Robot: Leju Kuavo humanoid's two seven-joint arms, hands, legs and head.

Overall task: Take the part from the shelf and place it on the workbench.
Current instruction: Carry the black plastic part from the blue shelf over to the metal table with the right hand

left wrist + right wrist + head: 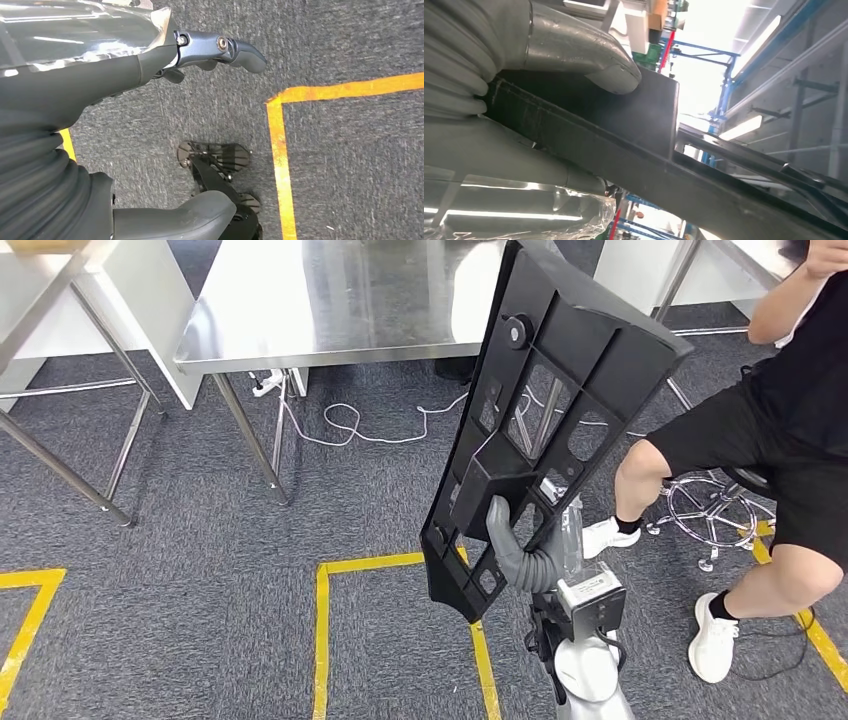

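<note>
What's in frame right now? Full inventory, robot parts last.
part: 1, black, held upright in front of the workbench
workbench: 1, steel, ahead across the carpet
cable: 1, white, on floor under workbench
floor tape: yellow lines on grey carpet
stool: 1, chrome base, under the person
person: 1, black clothes, white shoes, seated at right
left robot hand: grey, holds nothing, hangs over the carpet
right robot hand: grey, grips the part

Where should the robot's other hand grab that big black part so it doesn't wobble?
Probably the upper rim of the black part, coming from its left side. The panel stands tall and tilted, and the right hand holds it only near the bottom. The frame's open cut-outs give the fingers something to hook into.
</note>
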